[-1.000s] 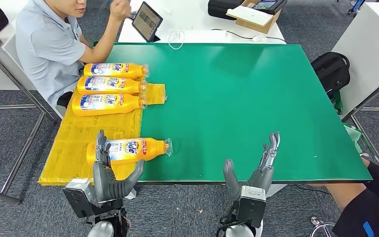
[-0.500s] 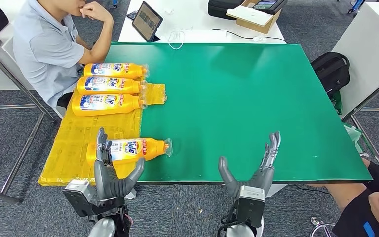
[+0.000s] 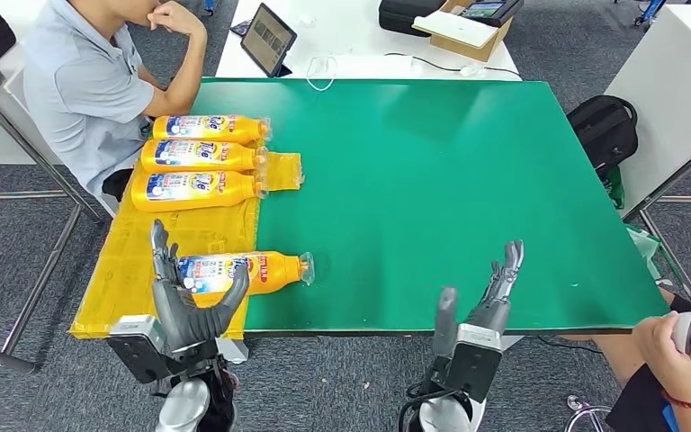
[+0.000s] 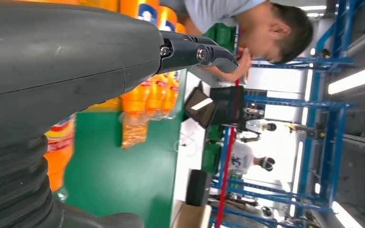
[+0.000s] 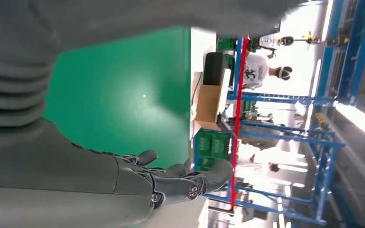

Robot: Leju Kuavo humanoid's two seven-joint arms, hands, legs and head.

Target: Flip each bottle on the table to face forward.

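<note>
Reaching up from the near table edge, the left hand [image 3: 184,301] is seen with fingers spread and nothing held, raised well higher than the near bottle [image 3: 234,272], which lies on its side across the border of the yellow sheet [image 3: 130,261] and the green table [image 3: 432,189]. The right hand [image 3: 481,306] is likewise spread and empty at the near edge, well apart from any bottle. Three further bottles [image 3: 200,156] are laid side by side at the sheet's far end, near a seated person [image 3: 90,81].

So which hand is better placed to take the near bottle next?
Left. The left hand is open high above the table, the nearer of the two to the near bottle. The right hand is open over bare green table, well away from the bottles.
</note>
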